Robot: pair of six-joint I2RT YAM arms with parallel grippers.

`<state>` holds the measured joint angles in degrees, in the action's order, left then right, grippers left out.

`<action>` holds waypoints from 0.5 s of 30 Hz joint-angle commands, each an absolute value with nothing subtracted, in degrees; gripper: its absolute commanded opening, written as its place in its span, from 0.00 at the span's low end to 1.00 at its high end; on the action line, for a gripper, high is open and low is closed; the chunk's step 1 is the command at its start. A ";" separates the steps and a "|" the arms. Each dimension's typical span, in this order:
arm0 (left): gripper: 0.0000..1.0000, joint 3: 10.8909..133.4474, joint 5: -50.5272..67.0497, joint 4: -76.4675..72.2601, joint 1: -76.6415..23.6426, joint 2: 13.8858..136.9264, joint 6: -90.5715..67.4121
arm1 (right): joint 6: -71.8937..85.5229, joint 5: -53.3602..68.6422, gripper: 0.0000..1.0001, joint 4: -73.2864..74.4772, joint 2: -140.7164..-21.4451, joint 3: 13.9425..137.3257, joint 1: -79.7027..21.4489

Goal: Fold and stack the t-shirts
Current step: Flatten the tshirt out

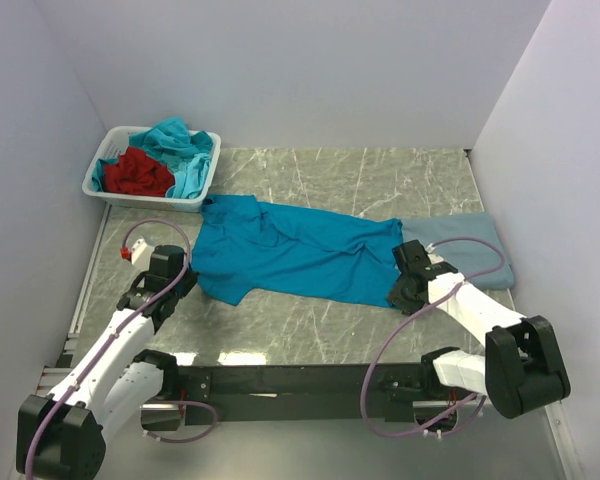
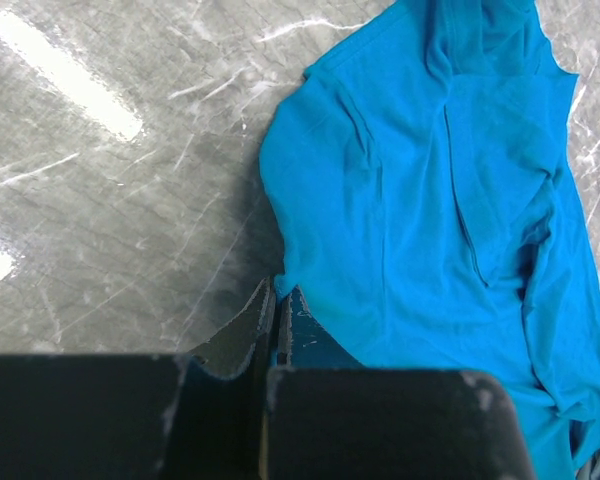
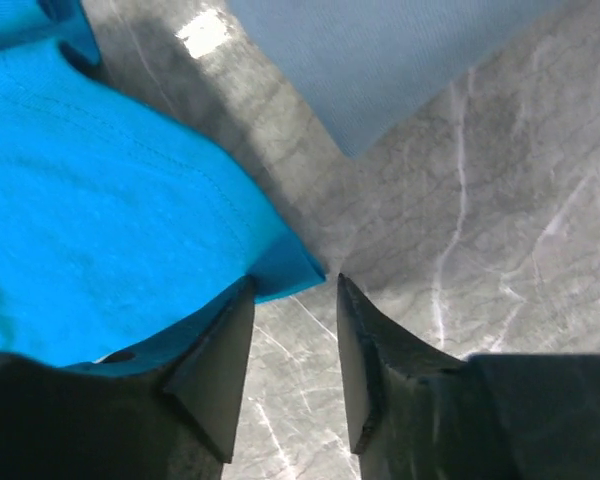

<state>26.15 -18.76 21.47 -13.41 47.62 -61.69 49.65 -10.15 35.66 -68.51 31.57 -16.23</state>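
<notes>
On grey marbled tabletop (image 1: 310, 320), limp, light, bright teal-blue cloth t-shirt (image 1: 300, 250) is spread flat, best pinched at the hem corner straddled by gaping right gripper (image 3: 292, 300); left gripper (image 2: 278, 296) is seen clenched at opposite edge.

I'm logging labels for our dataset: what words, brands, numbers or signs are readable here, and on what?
None: no readable text in any view. The teal-blue t-shirt, slate-blue t-shirt and white slatted basket all look plain, with no visible label or print.
</notes>
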 commanded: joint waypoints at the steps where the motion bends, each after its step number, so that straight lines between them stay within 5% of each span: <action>1: 0.01 26.89 -20.56 21.53 -13.27 47.81 -61.61 | 51.41 -9.05 0.45 32.70 -71.01 31.38 -17.22; 15: 0.01 26.98 -16.44 18.90 -13.27 49.75 -60.03 | 51.24 -11.25 0.00 31.12 -71.90 33.84 -18.81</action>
